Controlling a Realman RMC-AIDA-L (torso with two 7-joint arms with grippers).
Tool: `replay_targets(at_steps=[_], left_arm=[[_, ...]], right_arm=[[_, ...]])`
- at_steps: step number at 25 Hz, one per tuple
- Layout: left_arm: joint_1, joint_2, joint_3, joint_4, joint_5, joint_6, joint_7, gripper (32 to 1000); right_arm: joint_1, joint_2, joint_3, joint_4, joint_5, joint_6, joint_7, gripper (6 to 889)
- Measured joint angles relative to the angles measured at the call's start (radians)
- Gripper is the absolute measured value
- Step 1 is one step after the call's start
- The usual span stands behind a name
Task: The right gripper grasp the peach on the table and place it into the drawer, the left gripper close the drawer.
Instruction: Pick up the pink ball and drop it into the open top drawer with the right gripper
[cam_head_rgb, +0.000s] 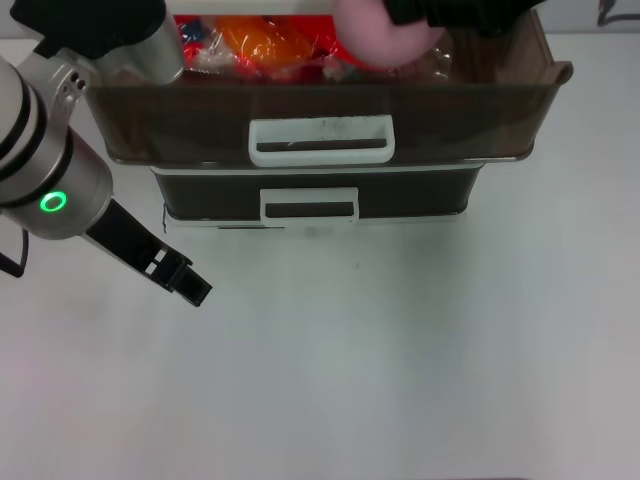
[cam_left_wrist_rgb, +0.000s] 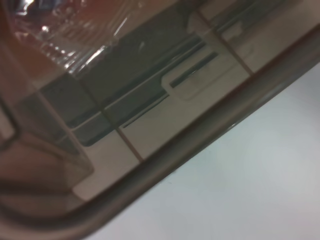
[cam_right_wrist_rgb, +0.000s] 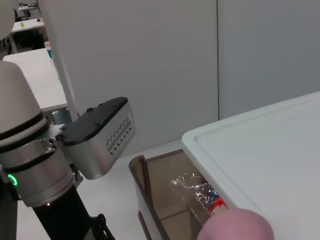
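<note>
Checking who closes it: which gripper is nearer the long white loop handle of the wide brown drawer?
Left. The left gripper hovers over the table below the long white loop handle; the right gripper is above the drawer's far side.

Translucent brown plastic drawer (cam_head_rgb: 480, 95) – glossy; matt pink peach (cam_head_rgb: 380, 35); crinkly shiny wrappers (cam_head_rgb: 265, 45).

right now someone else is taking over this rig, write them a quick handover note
Right gripper: at the far edge of the head view, over the open drawer, with the peach right at it.
Left gripper: over the table, in front of the drawers, left of the handle.
Done: peach off the table, above the drawer beside the wrapped snacks.
Left: release peach, withdraw, push the drawer shut.
</note>
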Motion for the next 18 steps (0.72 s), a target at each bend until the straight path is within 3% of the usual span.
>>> replay_targets(at_steps=[16,18], left_arm=[[0.004,-0.0009,0.0,0.005,-0.022,0.003,0.003,798],[0.004,-0.0006,0.0,0.005,-0.026,0.003,0.003,798]], right_arm=[[-0.003,0.0,-0.01,0.004,-0.013,-0.032,0.015,103],[-0.003,-0.001,-0.01,0.006,-0.013,-0.033,0.018,155]])
